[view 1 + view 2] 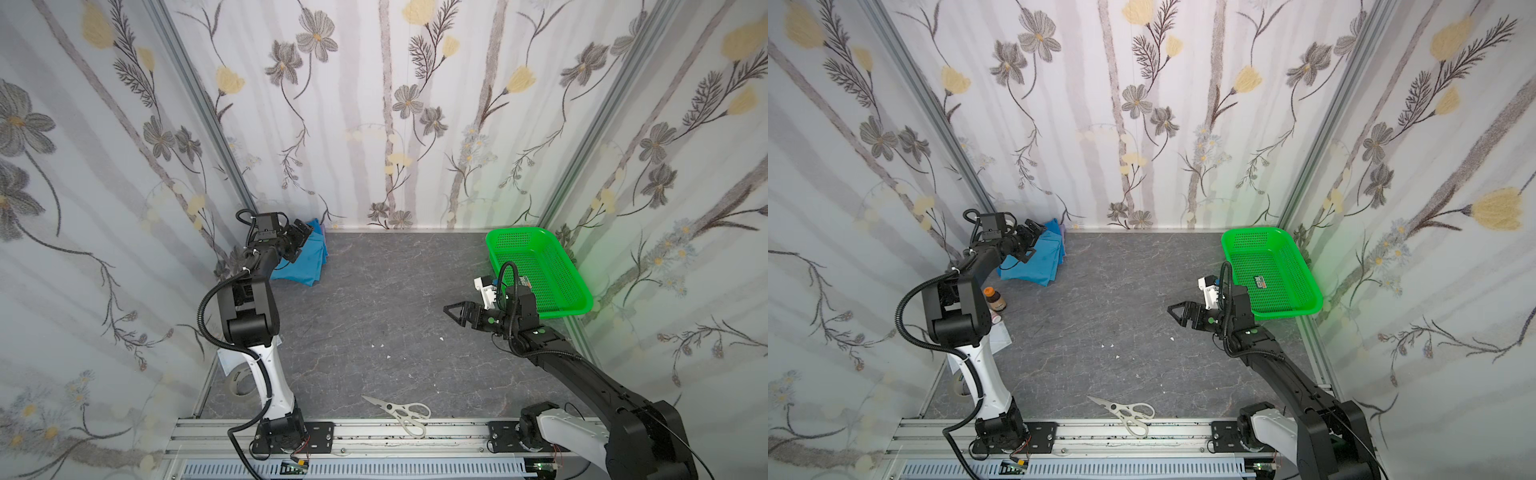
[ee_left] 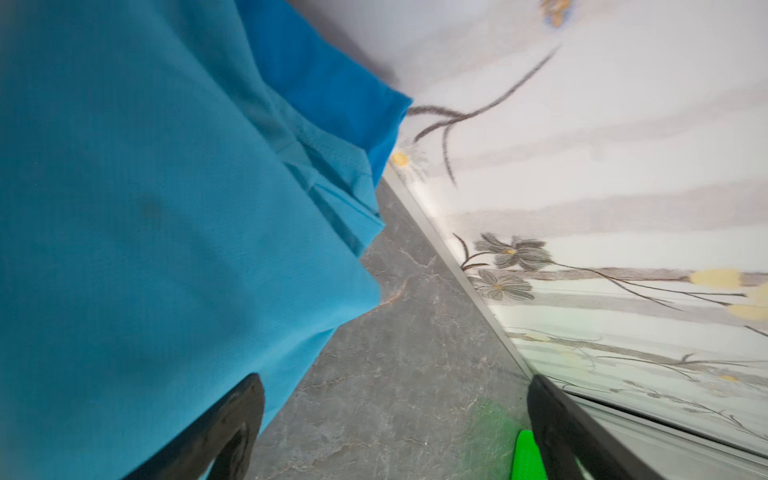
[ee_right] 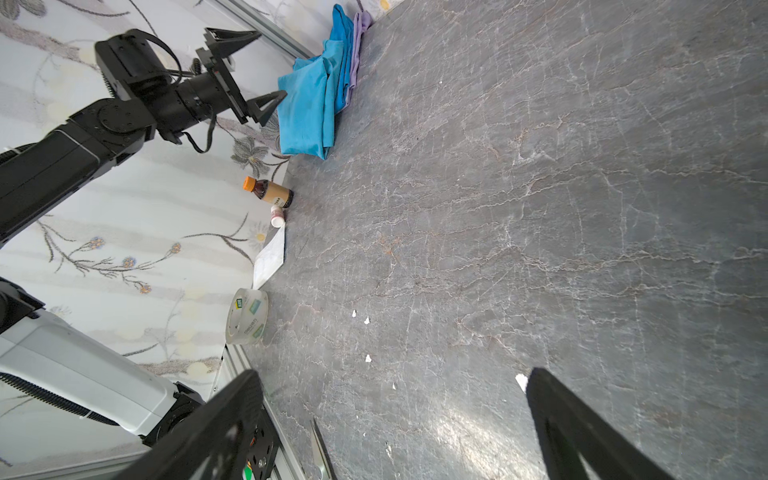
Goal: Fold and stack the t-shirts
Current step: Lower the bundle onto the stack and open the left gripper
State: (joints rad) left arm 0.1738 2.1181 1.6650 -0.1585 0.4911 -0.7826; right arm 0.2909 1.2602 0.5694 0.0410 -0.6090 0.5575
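**Two blue shirts heaped in the far left corner**

Both shirts lie against the wall at the far left corner of the grey, marble-veined surface (image 1: pixel 374 316). The light blue shirt (image 1: pixel 301 268) is on top in loose folds, and the darker blue shirt (image 2: pixel 328 79) shows behind it toward the wall. A strip of purple cloth (image 3: pixel 360 29) peeks out beside them.

The left tool (image 3: pixel 272 63) hangs at the pile with its jaws spread wide and nothing between them. One fingertip (image 3: pixel 279 96) sits at the edge of the light shirt; whether it touches cannot be told. The right tool (image 1: pixel 454 316) hovers over bare surface on the right, jaws just as wide and empty. It is just in front of a green basket (image 1: pixel 515 241) that stands in the far right corner.

Flowered wallpaper (image 1: pixel 374 124) covers all three walls. Along the left wall sit a brown bottle (image 3: pixel 270 192) with an orange cap, a small white vial (image 3: pixel 277 217), a sheet of paper (image 3: pixel 271 257) and a roll of clear tape (image 3: pixel 247 318). Scissors (image 1: pixel 401 412) lie at the near edge, partly on the metal rail (image 1: pixel 449 432) that carries both arms. A few white scraps (image 1: pixel 388 356) dot the middle.
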